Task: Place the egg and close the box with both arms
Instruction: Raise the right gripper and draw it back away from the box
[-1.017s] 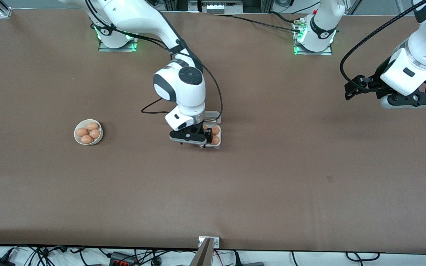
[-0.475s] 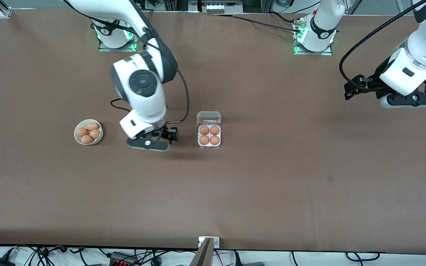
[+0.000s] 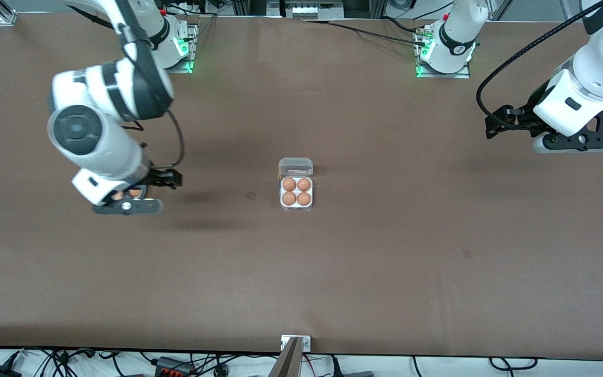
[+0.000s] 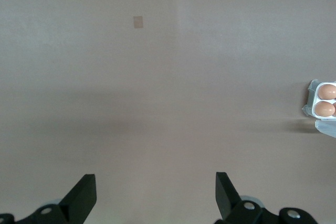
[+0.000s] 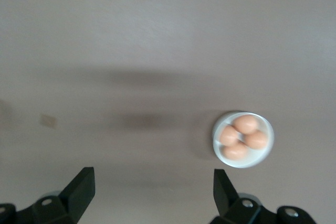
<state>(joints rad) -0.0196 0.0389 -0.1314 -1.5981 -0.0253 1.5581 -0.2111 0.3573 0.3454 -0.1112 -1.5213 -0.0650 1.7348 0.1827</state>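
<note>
Brown counter [image 3: 385, 251] fills the front view. Out in the middle of it sits the box [image 3: 296, 191], well apart from both tools. All four cells hold an egg, and the clear lid [image 3: 296, 167] stands open at the back edge. The right tool [image 3: 127, 206] hangs up in the air over the white bowl [image 3: 123, 195], so only a bit of orange egg peeks out under it. The left tool [image 3: 576, 142] waits up high over the left arm's end of the counter.

From the left wrist, the left tool [image 4: 155, 195] has its two fingers spread wide with nothing in them. The box [image 4: 323, 100] shows just at the edge, two eggs peeking in, far off from the fingers.

From the right wrist, the right tool [image 5: 154, 192] is spread wide and empty too. The bowl [image 5: 243, 139] with four eggs lies below it, a little off to one side of the fingers.

I think the lid is thin, light and bendy, and the box could slide on the counter. One tool should steady the tray while the other pushes softly on the lid's free edge. Eggs crack, so press gently.
</note>
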